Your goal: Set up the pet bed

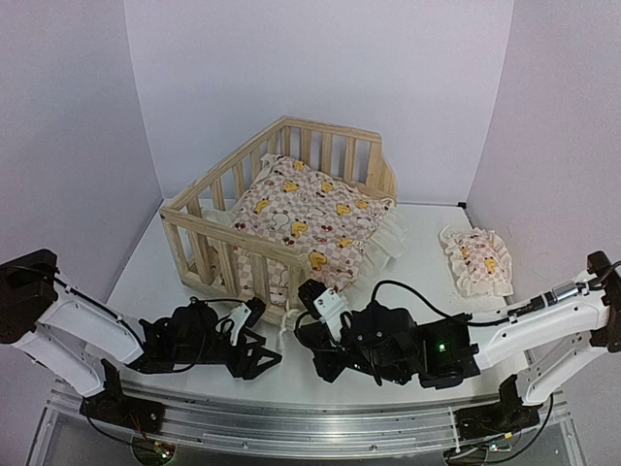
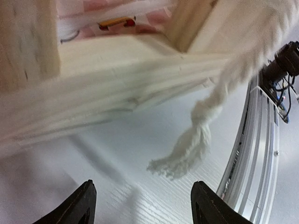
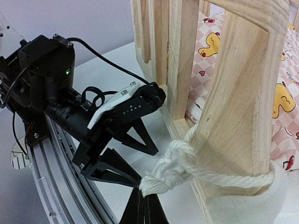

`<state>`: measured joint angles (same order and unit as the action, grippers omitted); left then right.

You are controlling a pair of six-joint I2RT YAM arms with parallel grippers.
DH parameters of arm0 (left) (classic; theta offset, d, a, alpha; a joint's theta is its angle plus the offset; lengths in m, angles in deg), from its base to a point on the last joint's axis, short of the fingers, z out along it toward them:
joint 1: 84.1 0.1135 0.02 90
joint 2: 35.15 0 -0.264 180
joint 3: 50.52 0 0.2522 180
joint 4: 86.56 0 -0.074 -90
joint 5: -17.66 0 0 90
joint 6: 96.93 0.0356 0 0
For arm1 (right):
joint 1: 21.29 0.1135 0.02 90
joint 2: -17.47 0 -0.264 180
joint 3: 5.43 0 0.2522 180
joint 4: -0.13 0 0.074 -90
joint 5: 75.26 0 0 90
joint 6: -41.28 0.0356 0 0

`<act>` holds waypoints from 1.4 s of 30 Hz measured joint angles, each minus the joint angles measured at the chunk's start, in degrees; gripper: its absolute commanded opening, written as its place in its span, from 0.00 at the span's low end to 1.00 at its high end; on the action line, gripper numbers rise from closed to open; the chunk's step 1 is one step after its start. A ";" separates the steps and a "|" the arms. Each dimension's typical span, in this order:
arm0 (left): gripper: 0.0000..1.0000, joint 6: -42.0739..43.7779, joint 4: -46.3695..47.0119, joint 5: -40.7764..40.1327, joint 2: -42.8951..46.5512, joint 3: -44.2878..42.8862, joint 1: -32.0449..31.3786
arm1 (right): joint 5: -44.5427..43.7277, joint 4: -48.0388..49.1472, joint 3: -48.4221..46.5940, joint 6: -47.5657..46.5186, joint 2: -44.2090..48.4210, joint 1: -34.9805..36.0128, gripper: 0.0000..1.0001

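Note:
The pet bed (image 1: 328, 130), a light-wood slatted frame, stands at the back of the table with a pink duck cushion (image 1: 310, 209) lying in it. A white rope (image 3: 187, 158) is knotted round its near corner post (image 3: 243, 93). My right gripper (image 3: 147, 205) is shut on the rope's frayed end, right beside that post. My left gripper (image 2: 143, 198) is open and low over the table, with nothing between its fingers. The rope's tassel (image 2: 187, 149) hangs just ahead of it, below the bed's base board (image 2: 117, 60). In the top view the left gripper (image 1: 256, 354) sits left of the right gripper (image 1: 297, 340).
A small matching pillow (image 1: 477, 260) lies on the table at the right. The aluminium rail (image 1: 291, 422) runs along the near edge, close behind both grippers. White walls close in the back and both sides.

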<state>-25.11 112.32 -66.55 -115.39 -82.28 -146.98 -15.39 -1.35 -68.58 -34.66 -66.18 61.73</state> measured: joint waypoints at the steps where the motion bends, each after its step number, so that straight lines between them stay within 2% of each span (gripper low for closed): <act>1: 0.71 -0.30 2.51 -1.35 -1.41 0.00 0.03 | 0.00 -0.03 0.00 0.06 0.02 0.00 0.00; 6: 0.60 -2.25 12.04 -4.44 -6.38 -0.24 -0.01 | -0.02 -0.05 0.00 0.20 0.03 0.00 0.00; 10: 0.48 -2.92 15.97 -4.43 -8.12 -0.34 -0.22 | -0.12 -0.15 0.06 0.19 0.48 0.00 0.00; 14: 0.28 -3.34 18.69 -3.80 -9.50 -0.49 -0.31 | -0.35 -0.15 0.51 0.20 1.02 0.00 0.00; 17: 0.04 -3.63 19.76 -3.31 -10.35 -0.95 -0.46 | -0.53 -0.14 0.93 0.20 1.27 0.00 0.00; 18: 0.00 -3.88 20.01 -2.99 -10.53 -1.18 -0.52 | -0.63 -0.15 1.15 0.22 1.44 0.00 0.00; 22: 0.00 -4.68 20.27 -2.32 -10.52 -1.76 -0.58 | -1.12 -0.67 1.97 0.53 2.49 0.00 0.00; 25: 0.00 -5.44 16.93 -2.11 -8.66 -2.14 -0.60 | -1.12 -2.57 2.00 0.65 3.77 0.00 0.00; 30: 0.00 -6.64 -0.37 0.24 -0.89 -5.88 0.60 | 0.80 -9.85 0.11 -0.16 7.14 -0.39 0.00; 34: 0.00 -6.23 -11.71 4.72 4.46 -8.32 4.88 | 1.97 -17.22 -5.21 -0.10 9.00 -2.73 0.00; 38: 0.00 -5.87 -19.39 5.11 8.66 -9.09 10.27 | 2.04 -23.26 -10.83 -0.08 9.29 -6.47 0.00; 42: 0.00 -5.45 -24.12 4.46 11.83 -9.18 11.36 | 2.05 -28.45 -12.55 0.03 10.14 -8.68 0.00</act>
<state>-30.57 88.20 -62.09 -103.56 -91.46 -135.62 -13.34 -29.80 -81.13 -34.63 -56.04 53.05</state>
